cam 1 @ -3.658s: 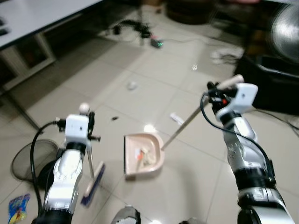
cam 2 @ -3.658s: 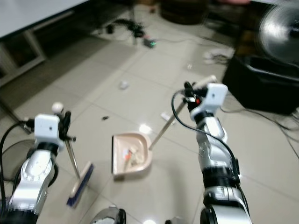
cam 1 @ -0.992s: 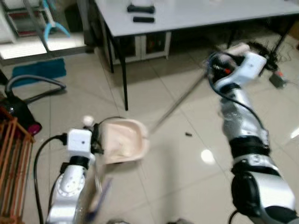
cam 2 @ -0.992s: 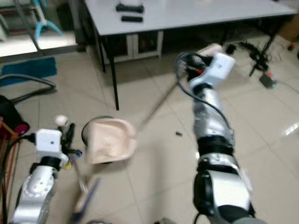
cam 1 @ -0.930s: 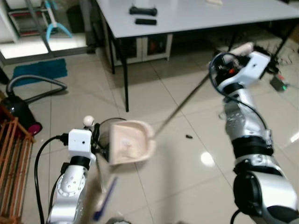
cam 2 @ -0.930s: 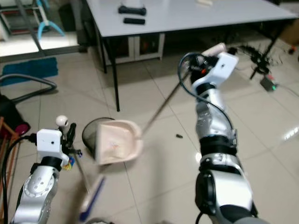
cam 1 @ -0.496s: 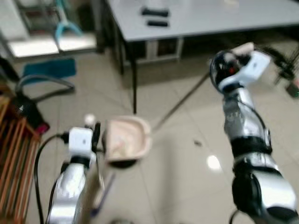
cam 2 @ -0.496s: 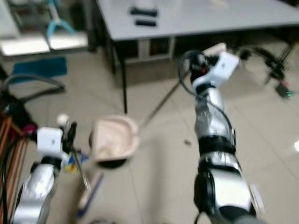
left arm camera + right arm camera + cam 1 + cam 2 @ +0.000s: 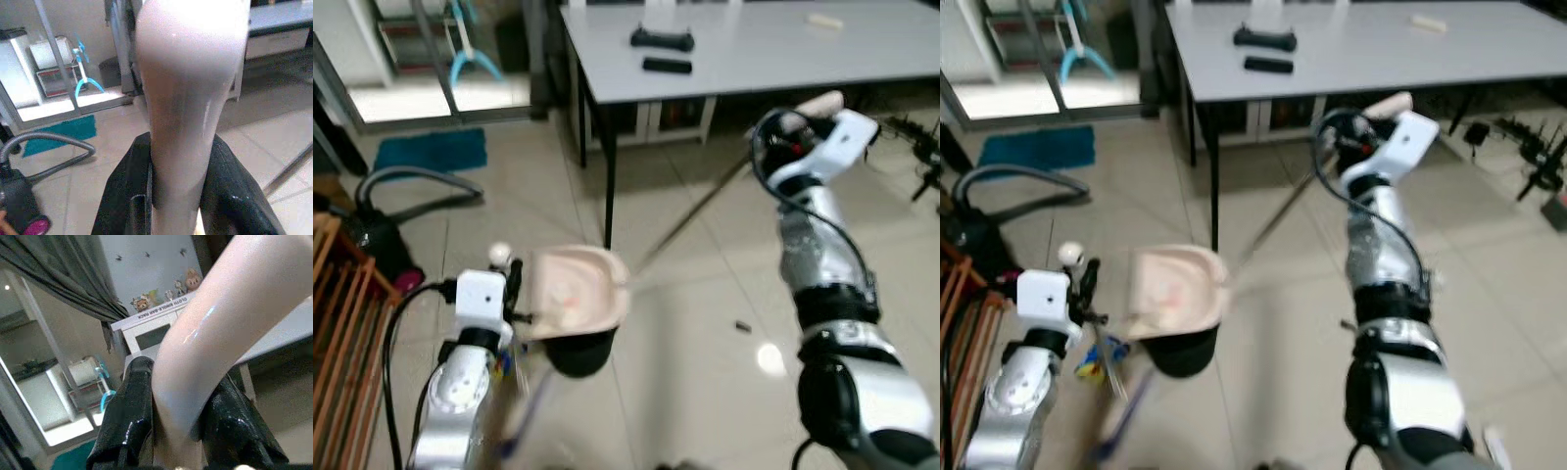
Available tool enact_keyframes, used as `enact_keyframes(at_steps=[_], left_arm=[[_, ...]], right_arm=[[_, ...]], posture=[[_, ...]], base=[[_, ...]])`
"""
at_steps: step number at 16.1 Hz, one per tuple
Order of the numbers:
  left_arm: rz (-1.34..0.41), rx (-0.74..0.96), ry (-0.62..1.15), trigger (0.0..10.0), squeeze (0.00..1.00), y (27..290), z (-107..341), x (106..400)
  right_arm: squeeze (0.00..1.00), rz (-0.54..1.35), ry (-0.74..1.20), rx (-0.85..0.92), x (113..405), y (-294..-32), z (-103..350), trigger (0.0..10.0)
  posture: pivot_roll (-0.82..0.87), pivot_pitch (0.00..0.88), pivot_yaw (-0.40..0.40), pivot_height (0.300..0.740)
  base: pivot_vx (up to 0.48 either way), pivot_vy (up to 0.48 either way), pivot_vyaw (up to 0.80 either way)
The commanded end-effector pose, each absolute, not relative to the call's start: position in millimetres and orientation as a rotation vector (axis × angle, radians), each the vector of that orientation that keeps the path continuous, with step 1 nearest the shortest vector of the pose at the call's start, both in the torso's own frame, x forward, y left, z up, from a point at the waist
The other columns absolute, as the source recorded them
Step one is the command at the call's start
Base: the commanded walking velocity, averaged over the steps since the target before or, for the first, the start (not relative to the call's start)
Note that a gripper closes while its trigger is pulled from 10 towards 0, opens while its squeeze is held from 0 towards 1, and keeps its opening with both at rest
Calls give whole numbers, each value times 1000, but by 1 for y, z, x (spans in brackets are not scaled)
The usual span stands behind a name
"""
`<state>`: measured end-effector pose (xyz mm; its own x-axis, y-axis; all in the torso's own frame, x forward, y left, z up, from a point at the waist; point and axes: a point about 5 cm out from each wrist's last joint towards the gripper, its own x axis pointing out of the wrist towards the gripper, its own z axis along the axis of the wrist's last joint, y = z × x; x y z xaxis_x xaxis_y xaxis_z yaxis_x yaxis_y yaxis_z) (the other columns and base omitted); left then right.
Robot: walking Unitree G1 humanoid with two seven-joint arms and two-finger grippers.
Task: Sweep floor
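Up at the right of the head views, the right gripper [image 9: 171, 431] is clamping the pale pink grip of the dustpan handle [image 9: 690, 217], its two black fingers [image 9: 128, 421] pressing against either side of the grip so that the pink shaft is passing straight between them. From that grip the thin handle is slanting down to the robot's left, ending at the pink dustpan [image 9: 576, 294], which is hanging tilted in the air directly over a black round bin [image 9: 580, 352] standing on the tiled floor [image 9: 695, 372]. The pan's lower edge is sitting just above the bin's rim.

Lower on the left, the left gripper [image 9: 181, 196] is squeezing the pale handle of the broom [image 9: 1118, 406]; its fingers [image 9: 122, 191] are lying flat against both sides of the handle, which is filling the gap between them. The broom's blue head is blurring near the floor beside the bin.

A small dark scrap [image 9: 742, 325] is lying on the tiles near the right arm. Behind stands a grey table [image 9: 754, 49] with two black objects [image 9: 662, 41] on it, and a vacuum hose [image 9: 411, 186] is curling across the floor at the far left.
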<state>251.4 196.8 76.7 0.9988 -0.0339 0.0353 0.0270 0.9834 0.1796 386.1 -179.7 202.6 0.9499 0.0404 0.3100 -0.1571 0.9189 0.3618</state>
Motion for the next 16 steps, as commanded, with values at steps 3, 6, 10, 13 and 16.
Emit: enact_keyframes(at_steps=[3, 6, 10, 13, 16], left_arm=[[-45, 213, -68, 10000, 0, 201, 85, 252], [-61, 221, -65, 10000, 0, 203, 86, 252], [-52, 221, -67, 10000, 0, 207, 87, 251], [-30, 225, -72, 10000, 0, 210, 87, 249], [-39, 243, -85, 10000, 0, 208, 90, 249]], right_arm=[[0, 139, -361, 422, 385, -171, 214, 10000], [0, 138, -361, 426, 383, -169, 212, 10000], [0, 137, -357, 421, 379, -170, 208, 10000], [0, 151, -351, 412, 380, -171, 209, 10000], [0, 175, -349, 414, 380, -169, 210, 10000]], posture=[[106, 54, 8, 740], [105, 63, 32, 740], [103, 85, 36, 740], [106, 91, 27, 740], [114, 94, 29, 740]], base=[[409, 0, 0], [406, 0, 0], [0, 0, 0], [0, 0, 0], [0, -111, 0]])
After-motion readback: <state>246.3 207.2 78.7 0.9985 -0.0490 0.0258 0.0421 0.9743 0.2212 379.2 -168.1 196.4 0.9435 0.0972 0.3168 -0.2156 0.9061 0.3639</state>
